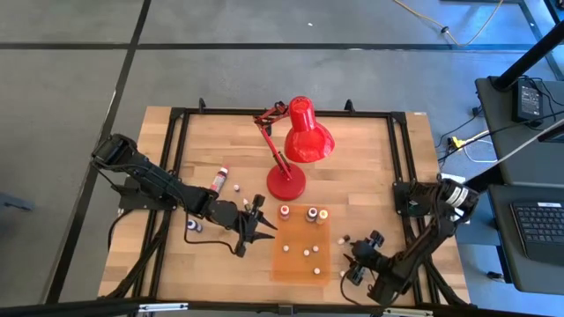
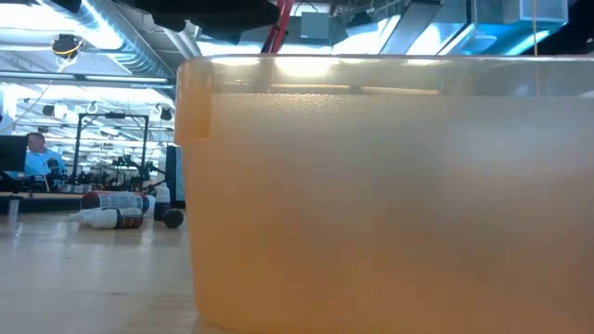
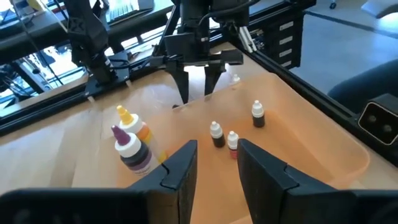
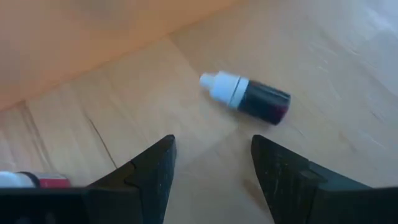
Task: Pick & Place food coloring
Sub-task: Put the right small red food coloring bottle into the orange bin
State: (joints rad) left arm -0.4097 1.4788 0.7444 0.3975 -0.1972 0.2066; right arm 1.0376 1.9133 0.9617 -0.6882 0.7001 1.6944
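Lying on its side on the table (image 4: 348, 81), a dark bottle (image 4: 252, 98) sits just ahead of the right gripper (image 4: 211, 165) — fingers spread, empty. The left gripper (image 3: 214, 165), also spread, hovers at the orange tray (image 3: 323, 134) — no label is legible.

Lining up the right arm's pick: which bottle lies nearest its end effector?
The dark bottle lying on its side on bare wood just ahead of the open right end effector.

A pale, matt wood-plank table (image 1: 220, 255) is being seen; the orange tray (image 1: 300, 264) is looking like translucent plastic, the red lamp (image 1: 304, 136) glossy.
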